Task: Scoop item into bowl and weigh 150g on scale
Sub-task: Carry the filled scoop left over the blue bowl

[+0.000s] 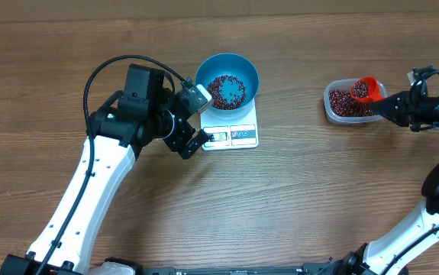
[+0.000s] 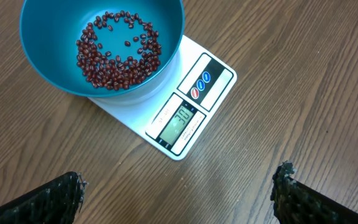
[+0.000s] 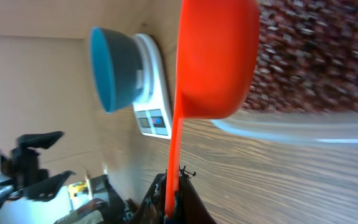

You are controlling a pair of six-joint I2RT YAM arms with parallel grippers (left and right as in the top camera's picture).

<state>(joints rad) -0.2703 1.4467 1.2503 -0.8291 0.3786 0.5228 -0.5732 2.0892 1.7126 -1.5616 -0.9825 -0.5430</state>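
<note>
left gripper [image 2: 179, 186]: jaws spread wide, hovering just beside the scale [image 1: 242, 134]
right gripper [image 3: 172, 196]: clamped on orange scoop [image 1: 372, 82] handle, scoop over clear tub [image 1: 328, 103]
beans [image 1: 227, 90]: thin layer in bowl [image 1: 251, 72], more in tub and scoop
bowl: sitting on scale, digits showing

The right tool [image 3: 172, 194] clamps the thin handle of an orange-red scoop [image 3: 219, 62], its cup above maroon beans [image 3: 328, 56] in a clear tub [image 3: 291, 132], the blue bowl [image 3: 113, 68] on the white scale [image 3: 157, 93] farther across the counter [image 3: 278, 180].
</note>
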